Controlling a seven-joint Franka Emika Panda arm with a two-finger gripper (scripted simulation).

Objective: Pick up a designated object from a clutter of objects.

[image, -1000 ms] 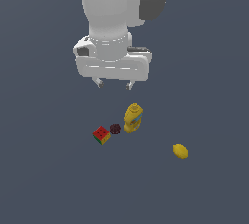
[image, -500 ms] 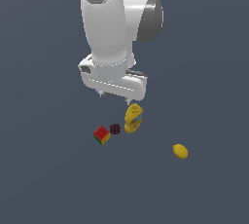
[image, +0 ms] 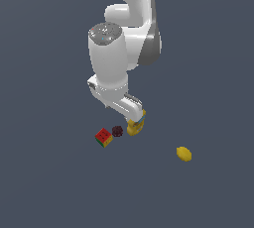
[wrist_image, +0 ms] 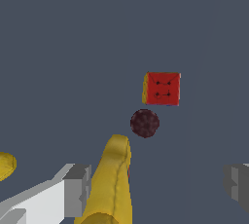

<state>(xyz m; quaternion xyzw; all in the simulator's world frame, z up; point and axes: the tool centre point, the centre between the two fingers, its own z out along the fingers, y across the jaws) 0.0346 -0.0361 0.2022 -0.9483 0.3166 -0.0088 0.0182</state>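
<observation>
Grey worktop (image: 59,182) carries the clutter: the maroon lump (image: 117,131) sits between the red cube (image: 103,137) and the yellow bottle (image: 135,127), just beside each; the lemon (image: 184,153) lies well apart. The end effector (wrist_image: 155,186), spread wide and empty, hangs low over the bottle. Descending here would likely strike the bottle, knocking it into the lump.
</observation>
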